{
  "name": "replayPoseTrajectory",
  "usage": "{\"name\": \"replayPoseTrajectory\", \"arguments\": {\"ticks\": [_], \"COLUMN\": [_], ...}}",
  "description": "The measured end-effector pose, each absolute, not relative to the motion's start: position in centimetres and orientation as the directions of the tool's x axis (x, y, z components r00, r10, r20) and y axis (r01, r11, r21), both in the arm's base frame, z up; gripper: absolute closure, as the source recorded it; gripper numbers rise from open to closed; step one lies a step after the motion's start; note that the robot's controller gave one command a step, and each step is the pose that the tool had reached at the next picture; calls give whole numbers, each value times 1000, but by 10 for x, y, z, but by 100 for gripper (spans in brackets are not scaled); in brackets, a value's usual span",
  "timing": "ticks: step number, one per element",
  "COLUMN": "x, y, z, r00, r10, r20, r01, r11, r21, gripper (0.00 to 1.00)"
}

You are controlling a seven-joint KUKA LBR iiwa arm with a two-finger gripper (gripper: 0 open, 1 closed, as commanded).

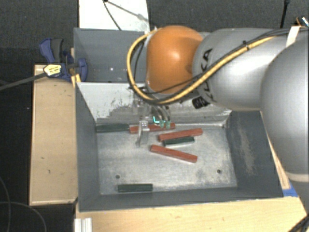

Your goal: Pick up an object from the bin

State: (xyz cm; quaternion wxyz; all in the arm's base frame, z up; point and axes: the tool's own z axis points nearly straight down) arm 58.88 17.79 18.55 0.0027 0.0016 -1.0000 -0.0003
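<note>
Near the back wall of the bin (pixel 87 149), a dark green bar (pixel 112 127) is seen left of the gripper (pixel 144 132), a short red bar (pixel 134 128) just beneath it, and three more bars (pixel 177 141) to its right. Whether the gripper is apart or together cannot be told.

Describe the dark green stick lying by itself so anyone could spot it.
Find the grey bin and look along its front wall. The dark green stick lies flat there, left of middle. It is alone; the other sticks cluster farther back near the gripper.
</note>
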Motion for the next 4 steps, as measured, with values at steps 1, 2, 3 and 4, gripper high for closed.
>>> {"name": "replayPoseTrajectory", "arguments": {"ticks": [1,2,3,4], "x": [584,553,554,551], "y": [113,46,50,74], "z": [67,72,73,227], "r00": [-992,-997,-997,-992], "r10": [-124,-74,-74,-126], "r20": [2,1,-2,-11], "r01": [-124,-74,-74,-126], "r11": [992,997,997,992], "r21": [0,-2,1,0], "gripper": [0,0,100,100]}}
